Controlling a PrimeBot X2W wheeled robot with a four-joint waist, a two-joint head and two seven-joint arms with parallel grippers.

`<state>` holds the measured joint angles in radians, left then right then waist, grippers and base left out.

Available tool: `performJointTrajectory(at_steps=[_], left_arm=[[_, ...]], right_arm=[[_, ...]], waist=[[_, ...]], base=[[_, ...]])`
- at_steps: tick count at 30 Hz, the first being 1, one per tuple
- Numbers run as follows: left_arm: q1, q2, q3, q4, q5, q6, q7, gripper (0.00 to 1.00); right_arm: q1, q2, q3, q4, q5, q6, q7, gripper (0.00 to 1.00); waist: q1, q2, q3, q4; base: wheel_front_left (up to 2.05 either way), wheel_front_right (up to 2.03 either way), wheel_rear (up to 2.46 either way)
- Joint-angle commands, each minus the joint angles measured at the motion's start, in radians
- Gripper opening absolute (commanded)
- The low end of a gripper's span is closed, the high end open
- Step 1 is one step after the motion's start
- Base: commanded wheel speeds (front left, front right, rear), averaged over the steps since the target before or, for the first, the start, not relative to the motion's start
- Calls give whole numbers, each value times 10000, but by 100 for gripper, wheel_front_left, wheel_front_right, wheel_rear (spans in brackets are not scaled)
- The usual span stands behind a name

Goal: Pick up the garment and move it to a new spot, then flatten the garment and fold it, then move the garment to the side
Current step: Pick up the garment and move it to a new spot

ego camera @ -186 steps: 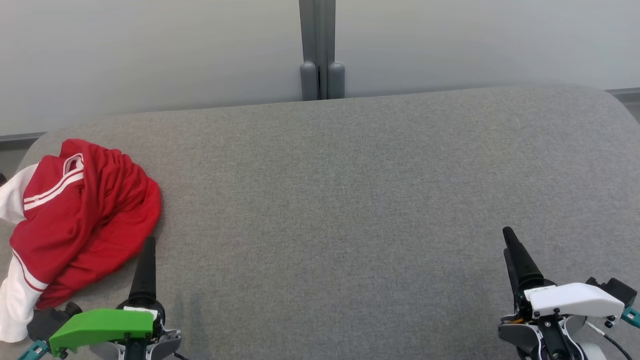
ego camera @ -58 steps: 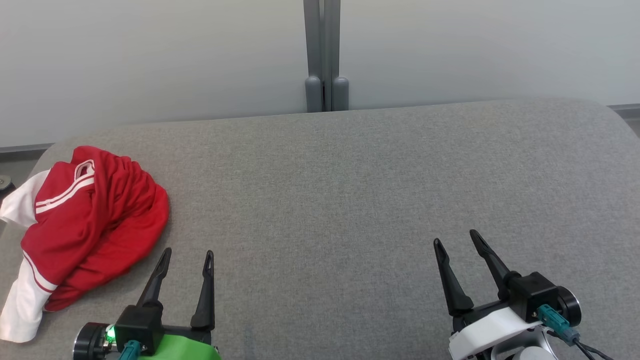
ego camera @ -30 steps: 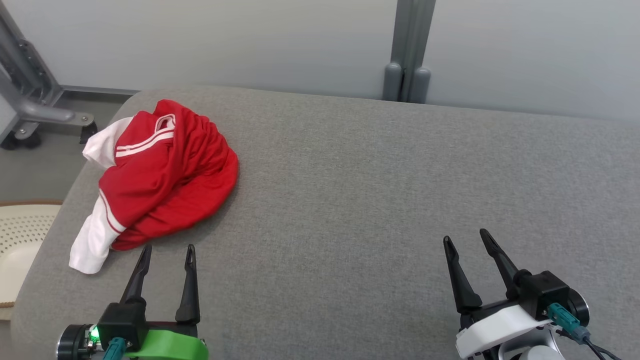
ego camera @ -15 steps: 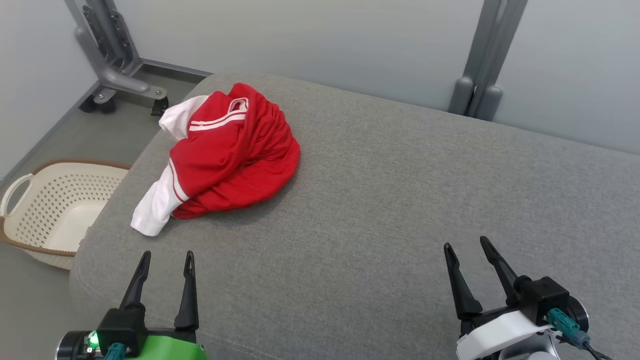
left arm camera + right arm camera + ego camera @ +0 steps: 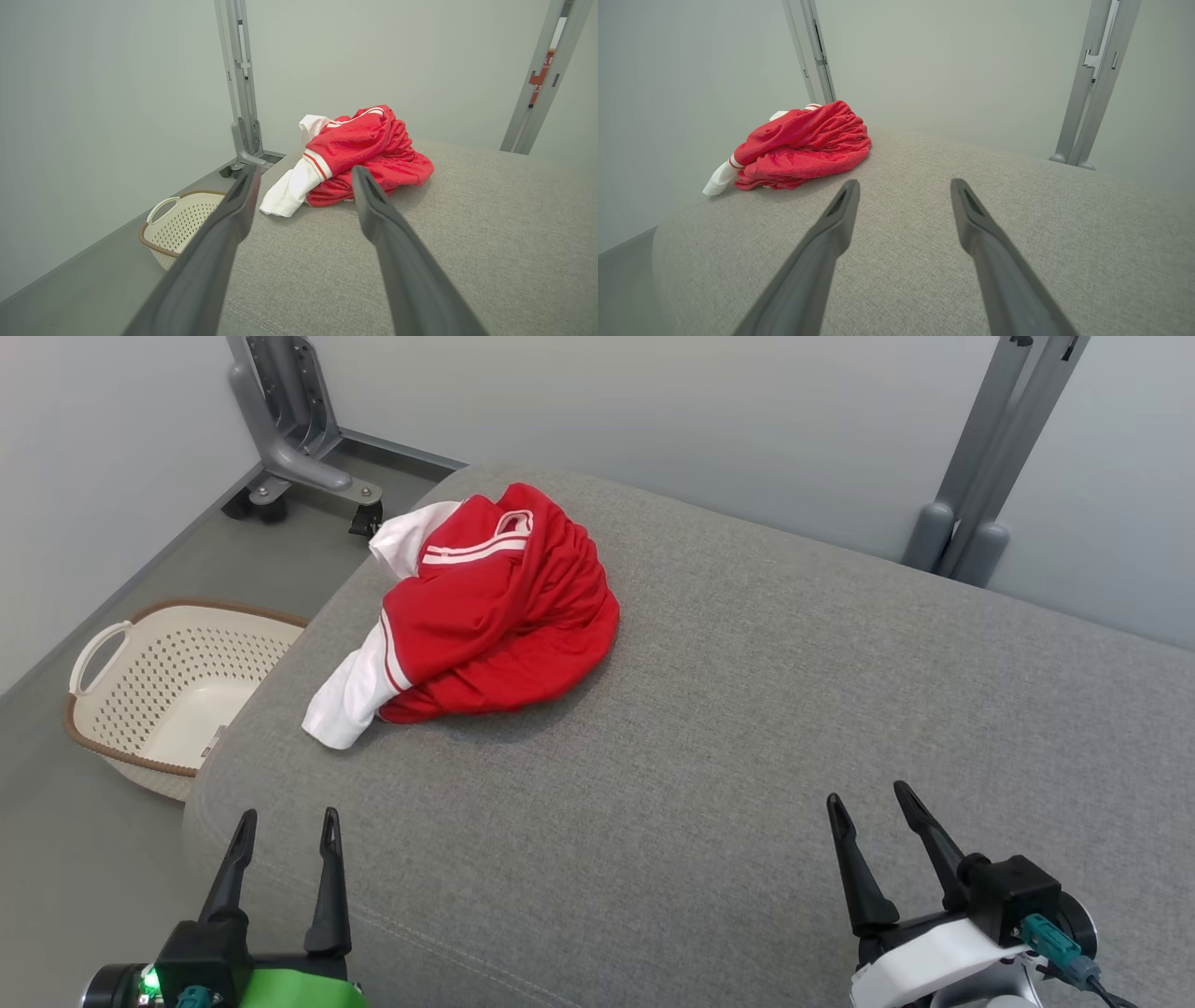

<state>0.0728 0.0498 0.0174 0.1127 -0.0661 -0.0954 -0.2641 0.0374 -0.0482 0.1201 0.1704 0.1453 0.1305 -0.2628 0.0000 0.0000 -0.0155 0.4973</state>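
Big grey cushion stretches out ahead of both grippers. The crumpled red-and-white garment sits on it, ahead of the left gripper and well apart, way off left of the right gripper. Cream basket is on the floor further left. Both grippers have fingers spread, holding nothing

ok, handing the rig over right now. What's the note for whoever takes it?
Left gripper: open, empty, over the near left edge of the cushion.
Right gripper: open, empty, over the cushion's near right.
Garment: red and white, crumpled in a heap at the cushion's far left end, apart from both grippers.
Basket: on the floor left of the cushion.
Done: nothing, the garment is not yet picked up.
Left: pick up, move, flatten, fold, set aside.
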Motion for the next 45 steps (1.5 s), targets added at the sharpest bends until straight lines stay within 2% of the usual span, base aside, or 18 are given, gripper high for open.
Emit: performJointTrajectory(at_steps=[1, 5, 11, 18, 21, 23, 28, 33, 39, 44, 45], left_arm=[[16, 14, 81, -87, -59, 8, -6, 100], [-761, 76, 333, -227, -279, -211, -6, 100], [-2799, 672, 218, 638, -947, -352, -3, 100], [-6093, 2650, -1301, 2655, -1831, -344, 276, 100], [-7646, 3368, -2257, 3198, -2130, -344, 384, 100], [-8509, 3644, -2848, 3622, -2444, -338, 319, 100], [-10339, 3658, -4366, 4932, -4237, -339, 915, 100], [-11246, 3700, -5717, 6268, -6231, -340, 2660, 100], [-11527, 3909, -6609, 7581, -7564, -340, 4054, 100], [-11352, 3815, -6971, 8305, -8196, -340, 4120, 100], [-11288, 3869, -7096, 8353, -8259, -340, 4001, 25]], right_arm=[[35, -40, -7, -18, -54, 4, -32, 100], [-276, -42, -80, -31, -397, 3, -32, 100], [-746, -91, -233, 7, -1013, 3, -32, 100], [-1272, -333, -330, -131, -1332, 4, -32, 100], [-1491, -549, -362, -265, -1229, 3, -32, 100], [-1565, -705, -448, -347, -1232, 3, -32, 100], [-1810, -1069, -681, -498, -1322, 3, -32, 100], [-1972, -1205, -687, -653, -1389, 3, -32, 100], [-2069, -1257, -765, -713, -1362, 3, -29, 100], [-2032, -1294, -865, -677, -1406, -5, -6, 100], [-2027, -1307, -884, -655, -1407, -5, -4, 100]], waist=[[0, 0, 142, -76], [0, 0, 787, -372], [0, 0, 1846, -841], [0, 0, 2829, -1488], [0, 0, 3303, -1676], [0, 0, 3610, -1744], [0, 0, 4323, -1810], [0, 0, 4866, -1942], [0, 0, 5313, -2105], [0, 0, 5452, -2135], [0, 0, 5451, -2137]], base=[[0, 0, 0], [0, 0, 0], [0, 0, 0], [0, 0, 0], [0, 0, 0], [0, 0, 0], [0, 0, 0], [0, 0, 0], [0, 0, 0], [0, 0, 0], [0, 0, 0]])
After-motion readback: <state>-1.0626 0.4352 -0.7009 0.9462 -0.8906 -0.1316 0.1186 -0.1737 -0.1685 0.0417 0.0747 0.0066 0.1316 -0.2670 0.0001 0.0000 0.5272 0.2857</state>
